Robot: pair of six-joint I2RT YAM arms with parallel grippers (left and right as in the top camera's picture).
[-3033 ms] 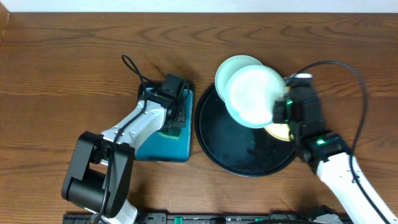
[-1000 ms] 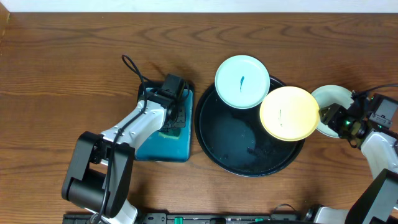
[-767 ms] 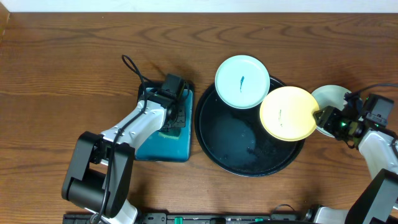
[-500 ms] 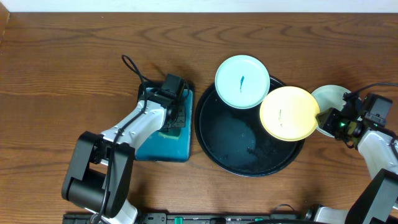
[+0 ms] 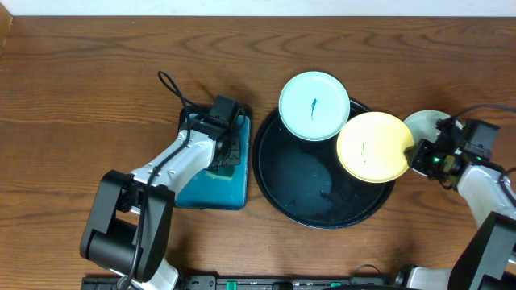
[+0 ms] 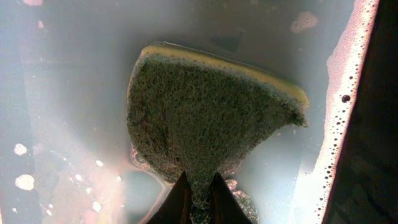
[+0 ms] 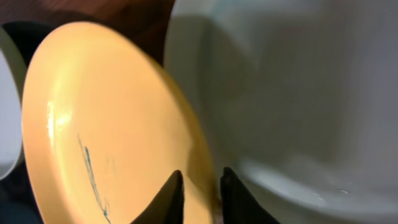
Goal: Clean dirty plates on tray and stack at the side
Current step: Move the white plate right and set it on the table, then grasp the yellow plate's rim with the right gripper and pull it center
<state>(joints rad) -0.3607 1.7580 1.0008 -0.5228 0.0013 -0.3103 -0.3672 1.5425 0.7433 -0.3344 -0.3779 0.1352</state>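
Where the tray sits: the round black tray (image 5: 294, 181) lies just right of the tabletop's middle.
Mint plate: the mint plate (image 5: 314, 105) rests on the tray's far rim and overhangs it, with a thin dark smear on its face.
Yellow plate: the yellow plate (image 5: 372, 146) lies over the tray's right rim, marked with a thin blue streak.
Pale plate: the pale plate (image 5: 421, 121) sits on the tabletop toward the right edge, partly hidden by the yellow plate.
Right gripper: the right gripper (image 7: 198, 193) has its jaws drawn narrow, closing around the yellow plate's rim.
Left gripper: the left gripper (image 6: 198, 196) is clamped tight on the sponge (image 6: 205, 118), in sudsy water inside the teal-lined tray (image 5: 201, 193) just left of the black tray.
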